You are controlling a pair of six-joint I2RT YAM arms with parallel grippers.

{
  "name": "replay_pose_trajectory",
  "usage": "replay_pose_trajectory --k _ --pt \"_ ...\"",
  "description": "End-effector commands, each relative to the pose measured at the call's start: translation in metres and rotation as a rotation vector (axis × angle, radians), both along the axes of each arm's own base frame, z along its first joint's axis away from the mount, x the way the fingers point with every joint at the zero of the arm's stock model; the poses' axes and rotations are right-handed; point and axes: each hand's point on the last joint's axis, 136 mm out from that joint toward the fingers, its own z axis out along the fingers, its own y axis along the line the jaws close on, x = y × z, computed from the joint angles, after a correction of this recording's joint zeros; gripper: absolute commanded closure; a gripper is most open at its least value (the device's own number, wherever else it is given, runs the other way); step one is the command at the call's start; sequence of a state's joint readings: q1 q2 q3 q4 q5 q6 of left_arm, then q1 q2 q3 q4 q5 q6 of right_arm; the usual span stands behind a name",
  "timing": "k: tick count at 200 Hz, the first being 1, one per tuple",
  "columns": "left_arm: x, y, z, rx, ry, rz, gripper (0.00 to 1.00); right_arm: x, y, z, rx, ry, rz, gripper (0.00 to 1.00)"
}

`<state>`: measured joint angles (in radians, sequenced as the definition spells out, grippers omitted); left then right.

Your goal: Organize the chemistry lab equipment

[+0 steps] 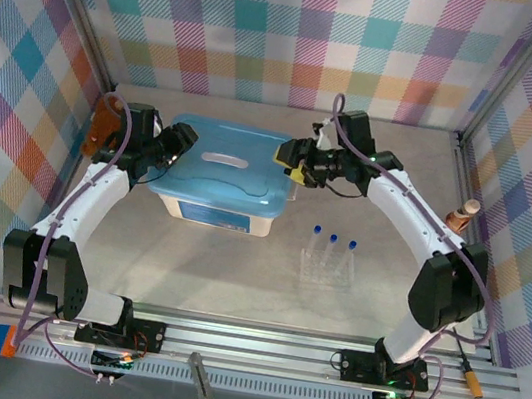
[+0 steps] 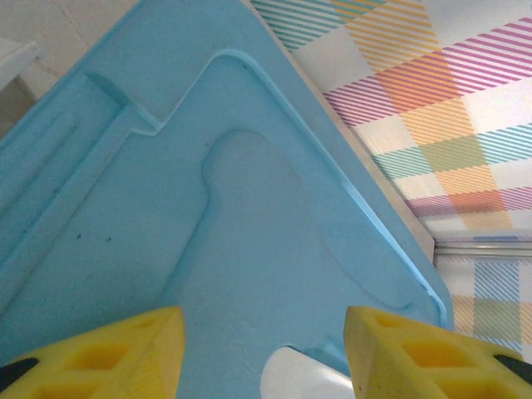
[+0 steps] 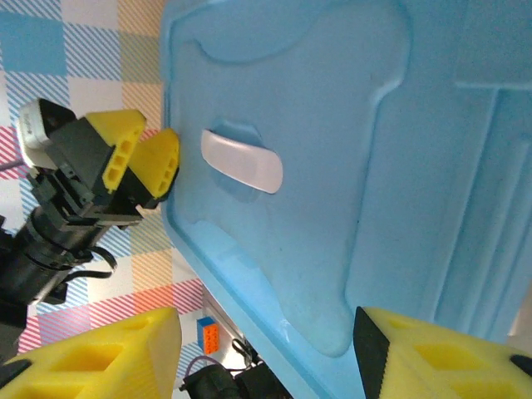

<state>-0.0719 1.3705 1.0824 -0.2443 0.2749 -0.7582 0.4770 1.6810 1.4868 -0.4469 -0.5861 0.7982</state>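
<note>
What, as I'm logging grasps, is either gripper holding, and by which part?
Cannot be told: the left gripper and right gripper sit at opposite ends of the blue lid, but whether their fingers clamp it is unclear.

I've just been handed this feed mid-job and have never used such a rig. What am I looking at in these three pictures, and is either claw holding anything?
Two white robot arms are bolted at the near edge of a table. The wide picture looks down from above and behind them. The other two come from a camera on each wrist, so the yellow blocks at the bottom are that arm's own fingers. The left gripper and the right gripper sit at opposite ends of a blue lidded bin. Both have their jaws apart, and neither seems to hold anything. Nearer the arms stands a clear rack with three blue-capped test tubes.
</note>
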Motion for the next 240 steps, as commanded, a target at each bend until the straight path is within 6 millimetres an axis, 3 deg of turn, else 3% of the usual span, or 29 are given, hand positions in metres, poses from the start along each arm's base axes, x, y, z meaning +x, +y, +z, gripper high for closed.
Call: replay_pose_trajectory --k 1,42,63,91,121,144,204,240 --pt "-0.018 -0.002 -0.026 0.034 0.112 -0.016 0.47 0.000 0.007 -0.009 -0.008 0.001 0.030 0.42" --pt "-0.022 0.000 -0.026 0.051 0.115 -0.017 0.47 -0.002 0.004 -0.042 -0.069 0.067 0.024 0.42" --pt "-0.023 0.000 -0.023 0.059 0.109 -0.022 0.47 -0.003 0.004 -0.045 -0.073 0.073 0.030 0.42" --pt "-0.021 0.001 -0.004 0.084 0.067 -0.036 0.47 -0.002 0.009 -0.017 -0.025 0.017 0.054 0.42" --pt "-0.023 0.018 0.052 0.160 -0.052 0.011 0.44 -0.001 0.006 0.025 -0.007 -0.078 0.049 0.41" --pt "-0.026 0.039 0.079 0.180 -0.108 0.078 0.43 0.000 -0.005 0.036 -0.011 -0.097 0.023 0.37" --pt "-0.033 0.100 0.045 0.191 -0.002 0.207 0.44 0.007 -0.048 0.011 -0.076 -0.066 -0.064 0.25" --pt "-0.033 0.112 0.020 0.184 0.035 0.226 0.43 0.014 -0.063 -0.009 -0.097 -0.038 -0.098 0.22"
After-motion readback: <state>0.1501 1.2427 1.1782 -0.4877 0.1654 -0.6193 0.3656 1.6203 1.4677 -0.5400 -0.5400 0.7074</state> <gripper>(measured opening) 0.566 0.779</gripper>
